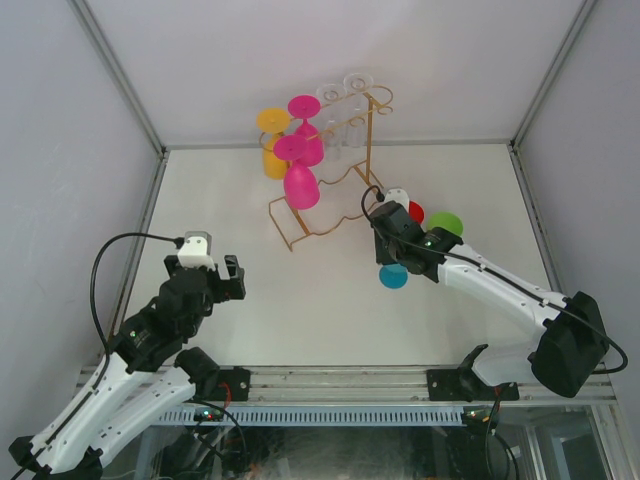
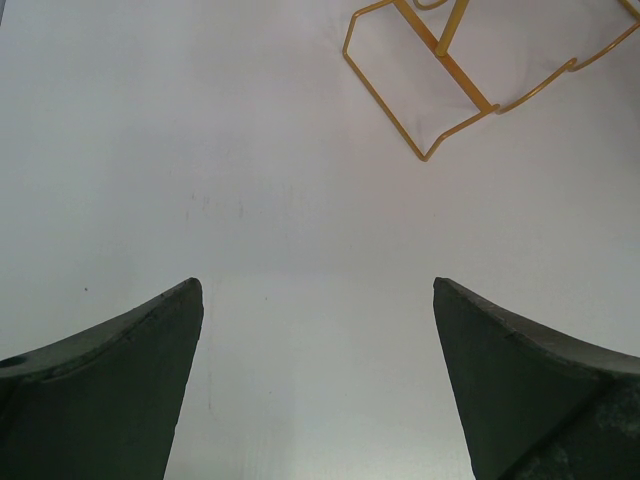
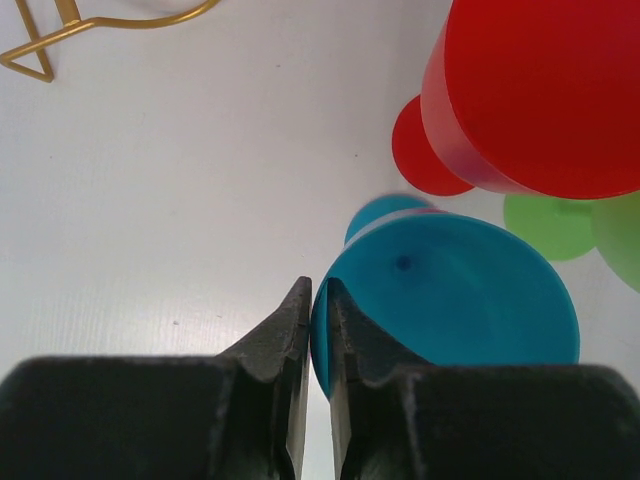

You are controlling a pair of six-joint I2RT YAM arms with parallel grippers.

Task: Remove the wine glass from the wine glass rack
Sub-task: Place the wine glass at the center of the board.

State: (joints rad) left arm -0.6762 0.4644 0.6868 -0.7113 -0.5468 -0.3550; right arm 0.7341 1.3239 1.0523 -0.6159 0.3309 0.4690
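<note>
The right gripper has its two fingers pressed almost together, pinching the thin edge of the blue wine glass. The rest of the glass extends to the right of the fingertips. Whether the pinched edge belongs to the foot or to the bowl cannot be determined. The blue wine glass is clear of the wine glass rack, whose wire base lies well apart from this hand, ahead of the fingers and to their left. A red glass sits just ahead and to the right of the fingertips, close to the blue one. A green glass lies beyond it, farther to the right. The left gripper has its fingers spread wide, with only bare table between them. The corner of the rack base is ahead of this hand and to its right, not touching it. On the rack, on the far side from both hands, two pink glasses, a yellow glass and several clear glasses hang bowl-down from the top rails.
</note>
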